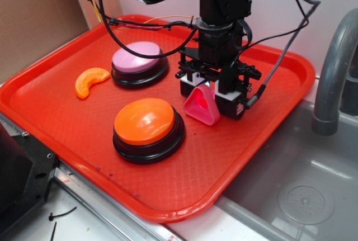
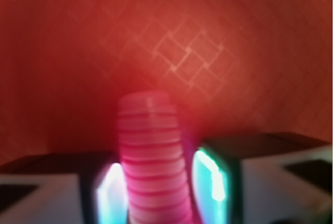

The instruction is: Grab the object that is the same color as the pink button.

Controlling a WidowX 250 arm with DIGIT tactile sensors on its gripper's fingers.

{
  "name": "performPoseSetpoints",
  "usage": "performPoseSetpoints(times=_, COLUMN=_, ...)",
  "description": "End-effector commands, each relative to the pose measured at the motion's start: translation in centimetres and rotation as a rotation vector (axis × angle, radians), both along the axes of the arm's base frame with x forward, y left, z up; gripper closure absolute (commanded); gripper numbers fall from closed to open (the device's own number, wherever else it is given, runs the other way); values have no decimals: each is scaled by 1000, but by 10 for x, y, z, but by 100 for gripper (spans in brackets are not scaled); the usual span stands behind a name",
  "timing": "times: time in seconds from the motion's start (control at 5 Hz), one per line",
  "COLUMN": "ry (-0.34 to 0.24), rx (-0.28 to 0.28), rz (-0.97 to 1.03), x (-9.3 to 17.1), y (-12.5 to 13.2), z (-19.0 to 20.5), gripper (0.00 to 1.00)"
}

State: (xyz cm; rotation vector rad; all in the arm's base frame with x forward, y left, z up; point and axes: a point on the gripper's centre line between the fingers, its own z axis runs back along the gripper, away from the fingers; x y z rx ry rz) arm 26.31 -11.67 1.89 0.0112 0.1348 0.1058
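Observation:
The object [image 1: 202,105], a hot-pink toy with a rounded triangular head and a centre hole, rests on the red tray [image 1: 61,121] right of centre, its head facing front. My gripper [image 1: 210,98] stands low over it, fingers on either side of its stem. In the wrist view the ribbed pink stem [image 2: 151,146] runs up between the two glowing pads [image 2: 210,177], and the gripper [image 2: 156,193] is still closing on it. The pink button [image 1: 137,59], pale lilac dome on a black base, sits at the tray's back left, apart from the gripper.
An orange-topped button [image 1: 148,121] stands in front of the pink one, just left of the toy. An orange crescent piece [image 1: 90,80] lies at the tray's left. A metal sink [image 1: 291,190] and grey faucet [image 1: 333,79] are to the right. Cables hang above the back.

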Motion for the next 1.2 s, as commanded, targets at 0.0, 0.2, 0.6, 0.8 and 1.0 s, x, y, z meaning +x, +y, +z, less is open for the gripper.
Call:
performPoseSetpoints(times=0.0, ry=-74, rx=-44, rz=-108, x=17, y=18, z=75, gripper=100)
performPoseSetpoints(times=0.2, ry=-114, rx=4, rz=-146, x=19, y=28, z=126, gripper=100)
performPoseSetpoints(times=0.6, ry=-230, rx=22, rz=-68, x=0, y=43, z=200, gripper=100)
performPoseSetpoints(times=0.8, ry=-254, rx=21, rz=-7, x=-9, y=55, z=208, gripper=100)
performPoseSetpoints(times=1.0, ry=-218, rx=0, rz=2, x=-10, y=58, z=194, gripper=100)
